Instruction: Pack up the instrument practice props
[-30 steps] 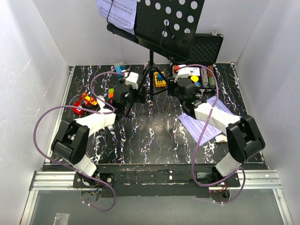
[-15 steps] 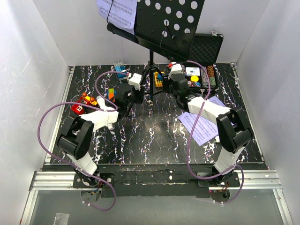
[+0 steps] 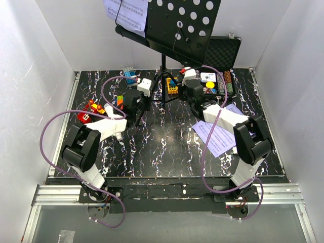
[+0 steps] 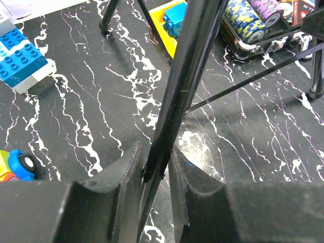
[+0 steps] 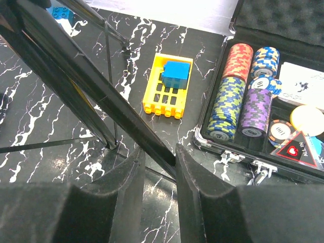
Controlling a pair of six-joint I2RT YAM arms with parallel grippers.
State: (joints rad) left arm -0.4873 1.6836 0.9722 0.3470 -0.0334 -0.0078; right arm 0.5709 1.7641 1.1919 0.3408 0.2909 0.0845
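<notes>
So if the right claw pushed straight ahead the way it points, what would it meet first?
The stand leg: it runs slantwise between the fingers of the right claw, so any push ahead meets it at once. Beyond it lies the yellow block, though depth is unclear.

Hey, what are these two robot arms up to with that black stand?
They are packing up music-practice gear. The left gripper is pinched on one tripod leg of the music stand, and the right gripper straddles a second leg, though a firm grip there is unclear. The stand is upright, with a music sheet on it; more pages lie on the table.
</notes>
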